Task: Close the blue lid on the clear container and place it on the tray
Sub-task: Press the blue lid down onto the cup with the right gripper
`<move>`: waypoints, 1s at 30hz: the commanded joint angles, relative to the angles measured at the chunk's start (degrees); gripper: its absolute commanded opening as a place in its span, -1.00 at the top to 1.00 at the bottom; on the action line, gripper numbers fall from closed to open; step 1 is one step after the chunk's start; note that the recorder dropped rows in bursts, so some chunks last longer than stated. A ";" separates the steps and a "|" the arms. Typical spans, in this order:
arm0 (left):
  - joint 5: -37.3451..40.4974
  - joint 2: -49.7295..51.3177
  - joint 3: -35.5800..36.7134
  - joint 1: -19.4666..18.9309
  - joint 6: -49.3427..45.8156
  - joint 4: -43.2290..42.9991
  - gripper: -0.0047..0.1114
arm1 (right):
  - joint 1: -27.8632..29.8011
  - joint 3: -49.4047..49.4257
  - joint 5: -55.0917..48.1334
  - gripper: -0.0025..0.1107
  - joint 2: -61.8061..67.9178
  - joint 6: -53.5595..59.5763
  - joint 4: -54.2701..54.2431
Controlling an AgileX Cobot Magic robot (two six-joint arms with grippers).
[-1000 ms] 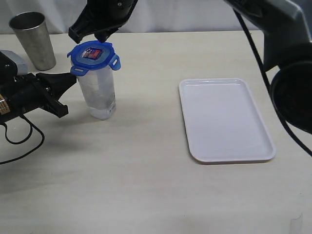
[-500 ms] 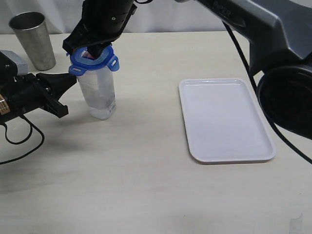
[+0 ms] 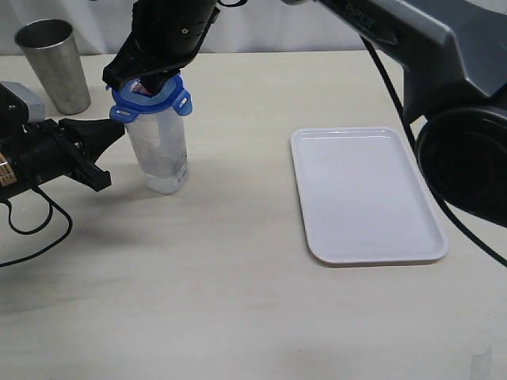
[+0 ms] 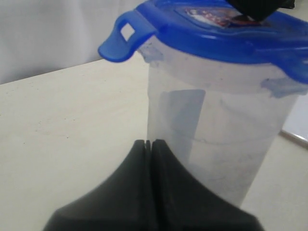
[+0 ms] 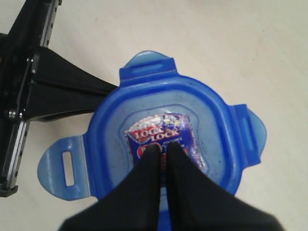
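Observation:
The clear container point(image 3: 158, 150) stands upright on the table with the blue lid point(image 3: 176, 100) lying on its mouth, flaps sticking out. My right gripper point(image 3: 145, 81) comes down from above, shut, its tips resting on the lid's red-and-white sticker point(image 5: 159, 126). In the right wrist view the gripper point(image 5: 163, 148) covers the middle of the blue lid point(image 5: 113, 144). My left gripper point(image 3: 116, 128) is shut and empty, its tip against the container's upper left side. In the left wrist view the gripper point(image 4: 148, 143) sits low before the container point(image 4: 221, 144) and lid point(image 4: 202, 33). The white tray point(image 3: 364, 194) lies empty to the right.
A grey metal cup point(image 3: 54, 63) stands at the back left, behind my left arm. The right arm's body point(image 3: 444, 63) stretches over the table's back right. Black cables point(image 3: 32, 229) trail by the left arm.
My right gripper has come down onto the lid, and the lid now sits a little lower and flatter on the container. The left gripper has not moved.

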State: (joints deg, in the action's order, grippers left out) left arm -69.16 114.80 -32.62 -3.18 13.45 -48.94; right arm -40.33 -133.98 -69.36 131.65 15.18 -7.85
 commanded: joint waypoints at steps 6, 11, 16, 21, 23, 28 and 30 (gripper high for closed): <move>-0.80 0.19 -0.29 0.27 0.33 0.06 0.92 | 0.14 0.03 -0.60 0.88 0.82 2.19 1.54; -0.80 0.19 -0.29 0.27 0.33 0.06 0.92 | 0.14 0.03 -0.60 0.88 0.82 2.19 0.85; -0.80 0.19 -0.29 0.27 0.33 0.54 0.92 | 0.14 0.03 -0.60 0.88 0.82 3.69 -0.41; -0.80 0.19 -0.29 0.27 0.33 0.54 0.92 | 0.14 0.03 -0.60 0.88 0.82 4.97 -2.61; -0.80 0.19 -0.29 0.27 0.33 0.54 0.92 | 0.14 0.03 -0.60 0.88 0.82 4.97 -1.50; -0.80 0.19 -0.29 0.27 0.33 0.54 0.92 | 0.14 0.03 -0.60 0.88 0.82 6.91 -1.50; -0.80 0.19 -0.29 0.27 0.33 0.65 0.92 | 0.14 0.03 -0.60 0.88 0.82 7.80 -1.67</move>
State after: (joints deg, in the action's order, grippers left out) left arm -69.16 114.80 -32.62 -3.18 13.45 -48.83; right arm -40.33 -133.98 -69.36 131.87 21.24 -10.24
